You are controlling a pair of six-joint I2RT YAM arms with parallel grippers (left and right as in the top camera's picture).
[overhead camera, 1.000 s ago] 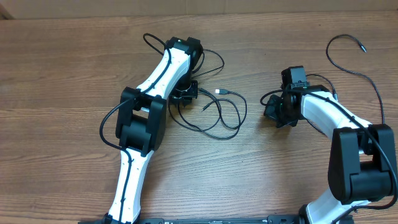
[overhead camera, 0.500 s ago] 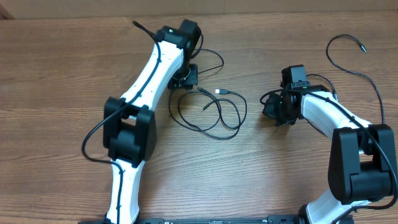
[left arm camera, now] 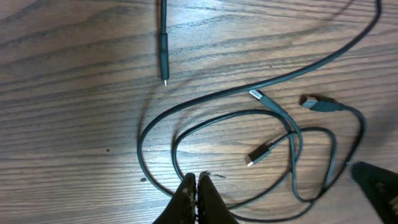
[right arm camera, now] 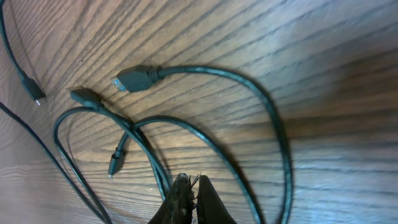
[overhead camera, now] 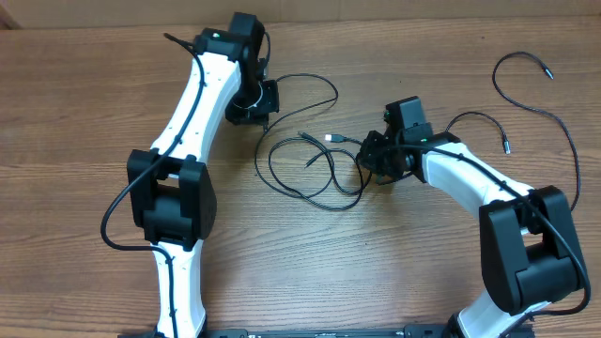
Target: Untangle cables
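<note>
The cables (overhead camera: 319,174) lie in loose overlapping loops at mid-table between the arms. A silver-tipped plug (overhead camera: 331,138) sits at the top of the loops. My left gripper (overhead camera: 263,105) hangs at their upper left, with one cord arcing away from it. In the left wrist view the left gripper (left arm camera: 197,178) is shut, and two cable loops (left arm camera: 292,143) run under its tips; nothing shows between them. My right gripper (overhead camera: 366,160) is at the loops' right edge. It too is shut (right arm camera: 194,180), close beside a doubled cord (right arm camera: 158,168), with plugs (right arm camera: 134,79) lying ahead.
A separate thin cord (overhead camera: 526,99) curls across the far right of the wooden table (overhead camera: 94,113). A pin-tipped plug (left arm camera: 163,59) lies apart from the loops. The right gripper's dark tip (left arm camera: 376,183) shows at the left wrist view's lower right.
The left arm swung back and to the left, away from the loops, and its jaws closed. The right arm moved left to the loops' right edge, still shut.
</note>
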